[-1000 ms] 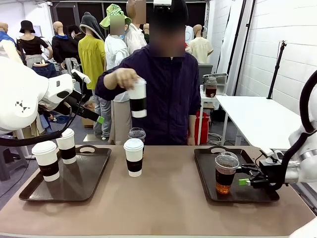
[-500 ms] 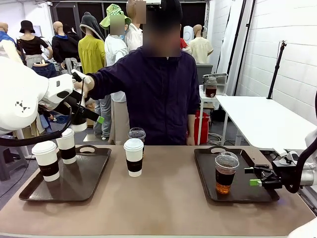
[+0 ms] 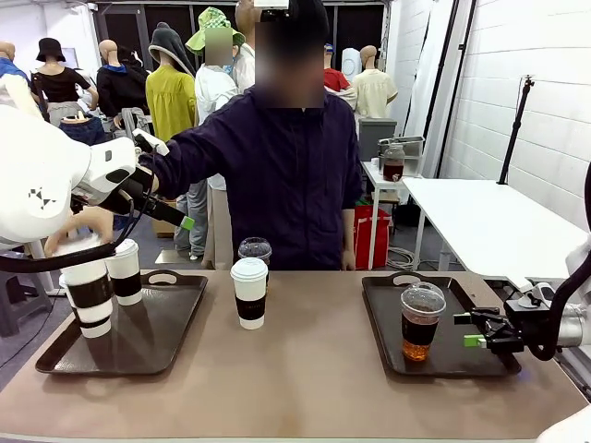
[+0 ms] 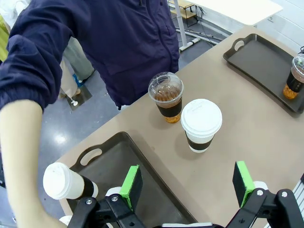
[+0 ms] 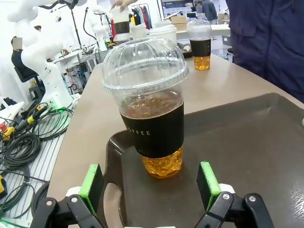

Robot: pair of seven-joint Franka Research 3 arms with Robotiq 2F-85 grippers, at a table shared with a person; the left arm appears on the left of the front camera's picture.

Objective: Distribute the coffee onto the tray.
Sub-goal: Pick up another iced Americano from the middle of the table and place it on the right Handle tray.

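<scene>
My right end effector (image 3: 467,329) stands wide open and empty just beside the dome-lidded cup (image 3: 421,320) on the right tray (image 3: 443,367), while my left end effector (image 4: 186,181), likewise open and empty, hangs high, presumably leaving room for the person's hand (image 3: 78,231) gripping a paper cup (image 3: 90,297) at the left tray (image 3: 157,341).

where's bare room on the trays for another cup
Left tray: its right half is bare; paper cups and the person's hand crowd its left end. Right tray: bare behind the clear cup; the right fingers crowd its near right corner.
</scene>
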